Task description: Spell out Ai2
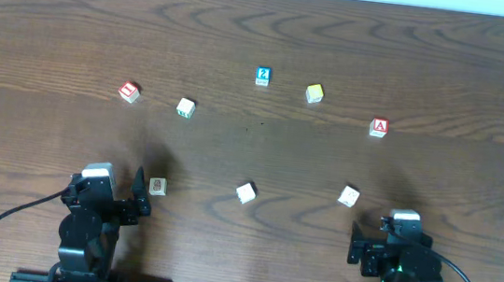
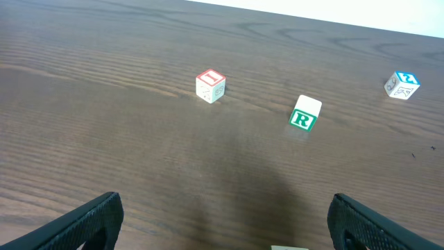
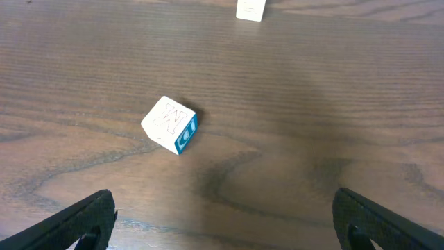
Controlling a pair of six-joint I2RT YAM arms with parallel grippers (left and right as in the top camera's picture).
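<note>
Success is probably hinging on squaring the spread, empty right end effector (image 3: 223, 200) over the A block (image 1: 379, 127), sitting far ahead on the surface (image 1: 264, 30), while the left end effector (image 2: 225, 205) is hanging equally spread.

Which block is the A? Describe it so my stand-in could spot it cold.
On the wooden table, five blocks form a loose arc across the far half. The A block sits at the arc's right end. Its top shows a white A on red; its nearest neighbour is the yellow block, and the other red block lies at the left end.
</note>
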